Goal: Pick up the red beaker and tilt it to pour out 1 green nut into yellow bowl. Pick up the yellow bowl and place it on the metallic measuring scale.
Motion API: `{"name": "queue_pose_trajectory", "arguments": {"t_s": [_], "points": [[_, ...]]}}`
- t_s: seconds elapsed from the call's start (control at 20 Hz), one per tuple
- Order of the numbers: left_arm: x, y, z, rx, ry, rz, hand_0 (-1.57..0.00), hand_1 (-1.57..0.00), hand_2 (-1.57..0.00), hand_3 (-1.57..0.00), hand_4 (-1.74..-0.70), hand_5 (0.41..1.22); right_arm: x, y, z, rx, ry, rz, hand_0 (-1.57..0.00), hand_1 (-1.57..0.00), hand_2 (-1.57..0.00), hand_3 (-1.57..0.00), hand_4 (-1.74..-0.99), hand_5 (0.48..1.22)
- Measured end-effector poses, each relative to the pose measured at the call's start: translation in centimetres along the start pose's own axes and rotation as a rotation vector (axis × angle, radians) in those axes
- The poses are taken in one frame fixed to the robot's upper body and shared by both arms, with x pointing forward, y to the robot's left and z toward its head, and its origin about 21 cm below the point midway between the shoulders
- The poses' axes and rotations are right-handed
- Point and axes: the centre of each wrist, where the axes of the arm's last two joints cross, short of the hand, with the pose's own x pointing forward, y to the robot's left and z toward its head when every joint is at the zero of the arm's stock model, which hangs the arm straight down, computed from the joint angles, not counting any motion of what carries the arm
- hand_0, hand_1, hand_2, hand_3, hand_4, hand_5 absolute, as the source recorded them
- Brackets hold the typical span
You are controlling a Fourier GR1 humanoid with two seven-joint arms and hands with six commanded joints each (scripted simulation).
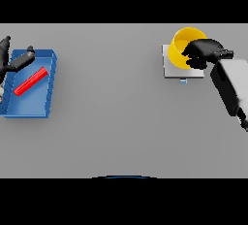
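My right hand [202, 53] fingers curl round the yellow bowl [183, 45], which sits on the metallic scale [169, 69]. Left hand [14, 61] fingers relaxed over the blue tray [46, 88] holding the red beaker [30, 81].

A: Where is the right hand [201, 53]?

B: Far right, at the end of a white and grey forearm that slants up from the right edge. Its dark fingers curl inward.

A: And the left hand [14, 61]?

B: At the left edge, fingers stretched out straight, pointing up and right.
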Motion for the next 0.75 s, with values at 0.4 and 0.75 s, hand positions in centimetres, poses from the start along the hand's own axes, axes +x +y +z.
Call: {"name": "queue_pose_trajectory", "arguments": {"t_s": [0.4, 0.75], "points": [[0.45, 0.17, -0.61, 0.001, -0.005, -0.001, 0.0, 0.0, 0.0, 0.0, -0.81, 0.739, 0.05, -0.1, -0.48, 0.042, -0.002, -0.018, -0.25, -0.23, -0.39, -0.54, -1.385, 0.78], [0.54, -0.01, -0.49, -0.001, 0.0, 0.017, 0.0, 0.0, 0.0, 0.0, -0.82, 0.734, -0.41, -0.18, -0.64, 0.076, -0.013, 0.021, -0.05, -0.05, -0.12, -0.35, -1.308, 0.733]]}}
